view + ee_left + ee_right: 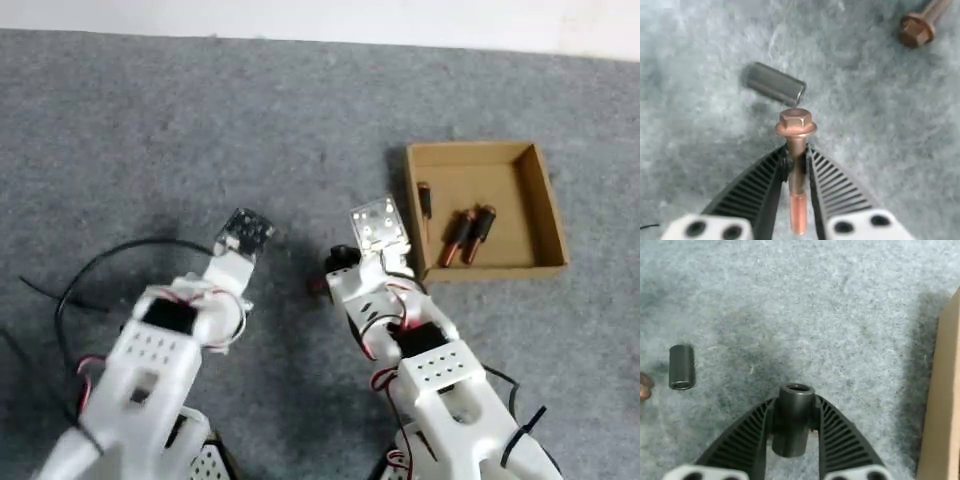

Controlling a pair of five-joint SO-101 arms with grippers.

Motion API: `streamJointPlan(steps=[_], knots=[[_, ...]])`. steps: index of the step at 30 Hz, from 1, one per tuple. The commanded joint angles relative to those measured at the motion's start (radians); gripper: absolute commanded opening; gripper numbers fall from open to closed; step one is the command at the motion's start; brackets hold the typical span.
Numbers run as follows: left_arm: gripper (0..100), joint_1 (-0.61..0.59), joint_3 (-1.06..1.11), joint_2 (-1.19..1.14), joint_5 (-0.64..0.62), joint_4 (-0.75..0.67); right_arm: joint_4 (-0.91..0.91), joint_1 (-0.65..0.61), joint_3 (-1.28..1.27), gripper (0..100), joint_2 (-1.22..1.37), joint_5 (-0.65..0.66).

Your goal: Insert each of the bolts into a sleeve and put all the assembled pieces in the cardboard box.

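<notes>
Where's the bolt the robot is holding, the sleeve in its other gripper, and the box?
bolt (795, 122): left wrist view, on its hex head.
sleeve (794, 415): right wrist view, on its side wall.
cardboard box (505, 185): high view, on its bare floor.

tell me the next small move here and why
Probably bring the left tool toward the right tool, so the bolt it grips lines up with the open bore of the sleeve held there. Each tool is shut on its part, and the two parts are apart, not yet joined.
</notes>
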State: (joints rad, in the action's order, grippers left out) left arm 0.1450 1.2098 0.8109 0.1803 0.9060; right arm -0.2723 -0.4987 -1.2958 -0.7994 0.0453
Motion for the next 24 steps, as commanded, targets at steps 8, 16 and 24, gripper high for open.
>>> streamJointPlan(steps=[8,16,24], knots=[[1,-0.021,0.292,0.812,-0.020,0.012,0.384,0.002,-0.159,0.5,-0.038,0.011],[1,-0.024,0.398,0.963,-0.021,-0.054,0.486,0.002,-0.203,0.5,-0.036,0.011],[1,-0.024,0.404,0.955,-0.018,-0.078,0.486,0.002,-0.208,0.9,-0.031,0.012]])
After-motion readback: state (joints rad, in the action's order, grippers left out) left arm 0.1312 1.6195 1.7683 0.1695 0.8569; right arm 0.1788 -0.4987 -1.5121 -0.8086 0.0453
